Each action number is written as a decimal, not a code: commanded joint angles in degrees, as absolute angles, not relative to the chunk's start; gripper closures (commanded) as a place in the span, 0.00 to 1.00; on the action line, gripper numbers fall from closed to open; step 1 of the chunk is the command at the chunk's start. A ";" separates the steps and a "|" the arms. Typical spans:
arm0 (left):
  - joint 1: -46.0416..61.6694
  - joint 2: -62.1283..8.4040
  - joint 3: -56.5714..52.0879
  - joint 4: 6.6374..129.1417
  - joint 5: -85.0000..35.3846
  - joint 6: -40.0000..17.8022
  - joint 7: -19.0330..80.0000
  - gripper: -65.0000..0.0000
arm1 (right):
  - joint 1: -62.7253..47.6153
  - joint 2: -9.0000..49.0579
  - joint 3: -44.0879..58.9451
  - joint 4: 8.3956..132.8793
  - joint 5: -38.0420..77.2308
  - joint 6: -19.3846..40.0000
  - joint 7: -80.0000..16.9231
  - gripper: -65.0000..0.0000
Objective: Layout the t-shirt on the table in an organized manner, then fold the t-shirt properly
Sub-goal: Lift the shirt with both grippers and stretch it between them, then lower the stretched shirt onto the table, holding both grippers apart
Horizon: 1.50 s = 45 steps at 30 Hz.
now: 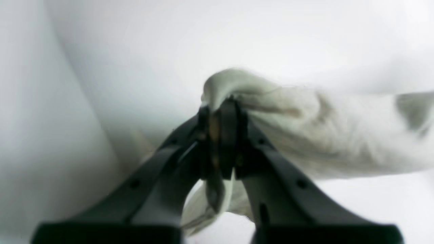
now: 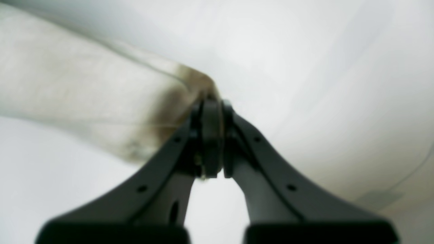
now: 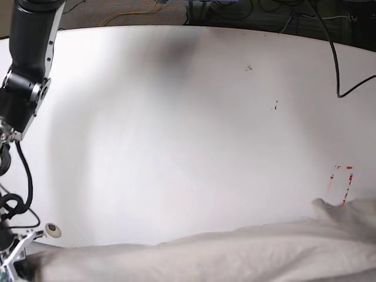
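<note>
The left end effector (image 1: 220, 112) is clamped on a bunched edge of the t-shirt (image 1: 325, 135), which trails off to the right above the white tabletop (image 1: 135, 51). In the right wrist view, the right end effector (image 2: 212, 108) pinches another corner of the shirt. From the base camera, the shirt stretches along the tabletop's near edge beside a red dashed mark (image 3: 342, 183).

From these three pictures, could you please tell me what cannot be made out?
- T-shirt: the base view's bottom edge cuts it off, so its layout stays unknown.
- Left hand: outside the base view.
- Wrist views: blurred, so fabric detail is lost.
- Table: its near edge is hidden by cloth.
</note>
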State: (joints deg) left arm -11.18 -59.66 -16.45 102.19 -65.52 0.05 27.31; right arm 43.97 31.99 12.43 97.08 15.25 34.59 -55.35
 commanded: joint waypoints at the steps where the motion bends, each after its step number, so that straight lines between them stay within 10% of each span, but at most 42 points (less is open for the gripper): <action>1: -8.75 -58.24 -17.19 102.46 -65.36 0.31 25.71 1.00 | 39.78 32.75 15.60 100.35 15.52 35.30 -54.02 1.00; 22: 20.18 -36.97 -17.27 102.46 -48.92 0.22 25.71 1.00 | -2.07 19.03 34.42 100.97 14.99 40.00 -43.47 1.00; 45: 34.95 -31.43 -25.71 102.20 -38.55 -14.46 25.71 1.00 | -14.37 18.51 34.59 97.71 15.43 40.00 -39.08 1.00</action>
State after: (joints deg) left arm 34.04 -30.65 -24.43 101.38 -38.98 -14.31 26.85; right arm -14.61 17.43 34.09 96.90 14.87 40.14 -40.51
